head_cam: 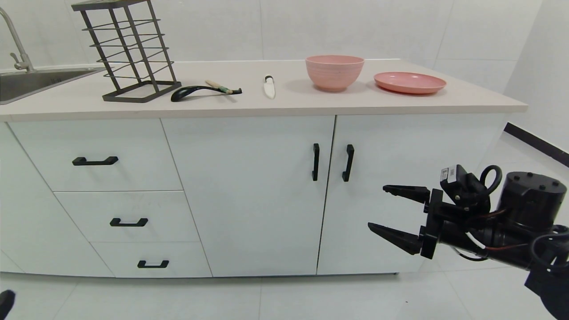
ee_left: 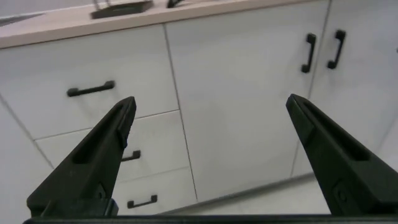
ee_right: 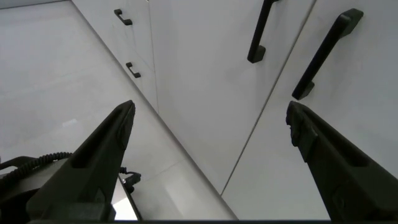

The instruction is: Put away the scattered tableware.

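Observation:
On the beige countertop (head_cam: 284, 104) lie a black ladle (head_cam: 195, 92), a wooden-handled utensil (head_cam: 218, 85) and a white knife (head_cam: 269, 86). A pink bowl (head_cam: 334, 72) and a pink plate (head_cam: 409, 82) stand to their right. My right gripper (head_cam: 382, 209) hangs open and empty, in front of the counter, higher than its top. In the right wrist view my right gripper (ee_right: 208, 115) faces the two door handles (ee_right: 320, 56). My left gripper (ee_left: 211, 109) is open and empty, facing the drawers and doors below the counter.
A black wire rack (head_cam: 129, 49) stands at the counter's left, beside a steel sink (head_cam: 31, 82) with a tap. Below are three drawers (head_cam: 95, 161) and two cabinet doors with black handles (head_cam: 331, 162). White tiled floor lies in front.

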